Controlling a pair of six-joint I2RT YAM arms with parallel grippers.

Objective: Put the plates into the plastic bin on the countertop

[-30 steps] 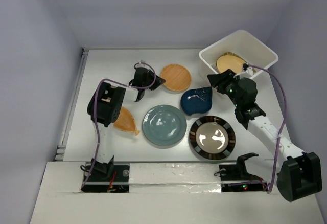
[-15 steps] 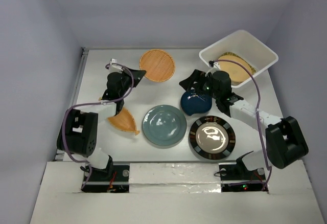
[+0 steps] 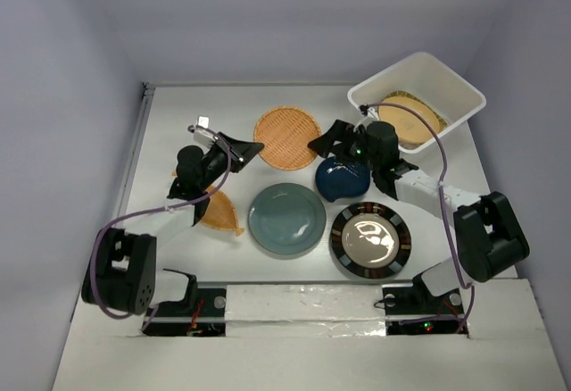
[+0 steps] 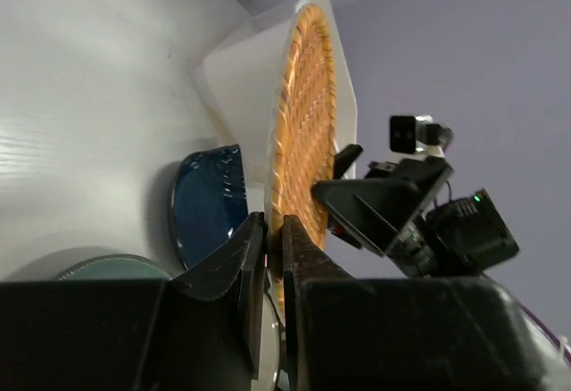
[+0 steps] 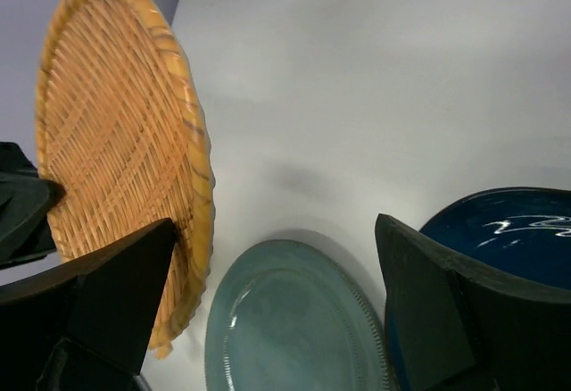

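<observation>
I've got left claw (image 3: 256, 148) clamped on woven plate (image 3: 287, 137), right claw (image 3: 323, 140) wide open, yellow plate (image 3: 406, 116) in bin (image 3: 457, 83), five not yet in.

Left arm (image 3: 152, 226) reaches forward and inward, its forearm raised over the table. Left gripper (image 3: 254, 147) points right, jaws pinched nearly closed on the rim of the orange woven plate (image 3: 287, 137), which it holds roughly flat. Right arm (image 3: 437, 190) stretches left across the table. Right gripper (image 3: 323, 141) faces the left one, jaws spread wide and gripping nothing.
</observation>
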